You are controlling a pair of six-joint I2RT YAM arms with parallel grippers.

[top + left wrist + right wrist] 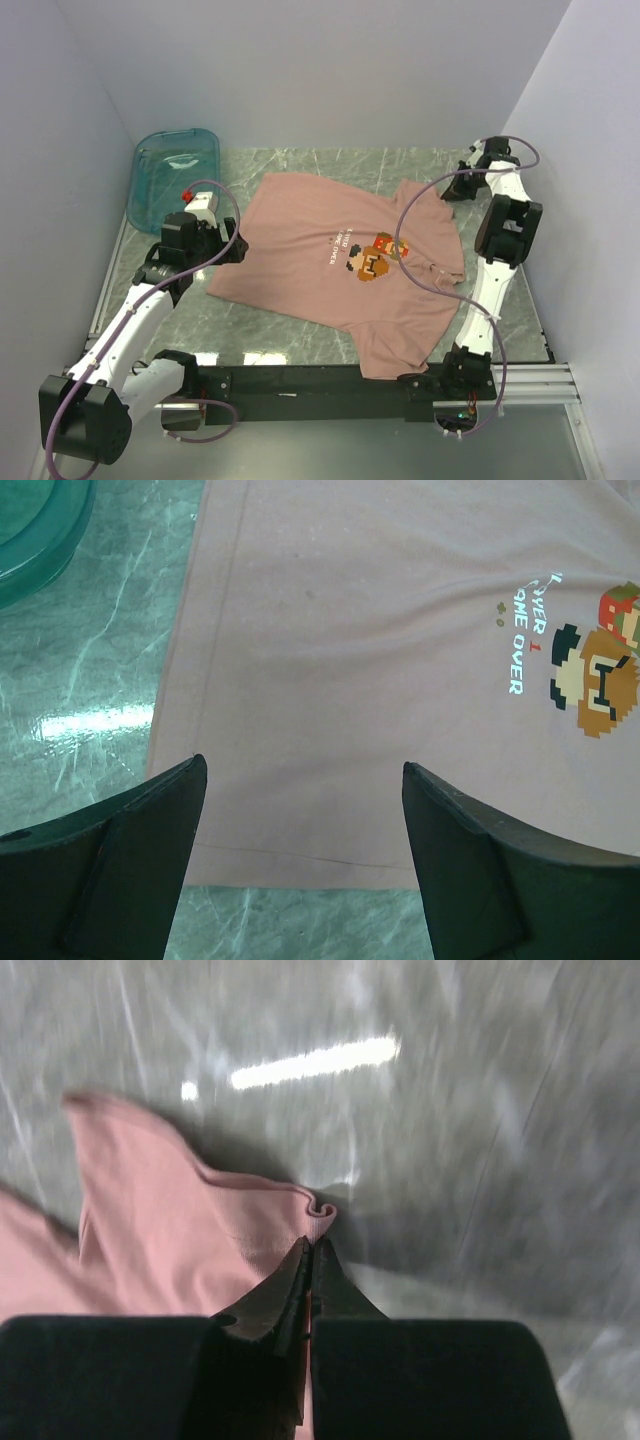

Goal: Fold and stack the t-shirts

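The dusty-pink t-shirt (320, 265) lies spread flat on the marble table, print up, with its pixel-art print (372, 258) right of the middle. My left gripper (235, 248) is open and empty, well above the shirt's left edge. In the left wrist view the gripper (304, 765) straddles the stitched edge of the shirt (380, 630), near a corner. My right gripper (453, 190) is at the shirt's far right sleeve. In the right wrist view the gripper (311, 1243) is shut on the edge of the pink fabric (180, 1230), which curls just past the fingertips.
A translucent teal plastic bin (175, 170) stands at the back left, and its rim shows in the left wrist view (40, 540). Grey walls close in the table on the left, back and right. A black rail (320, 385) runs along the near edge.
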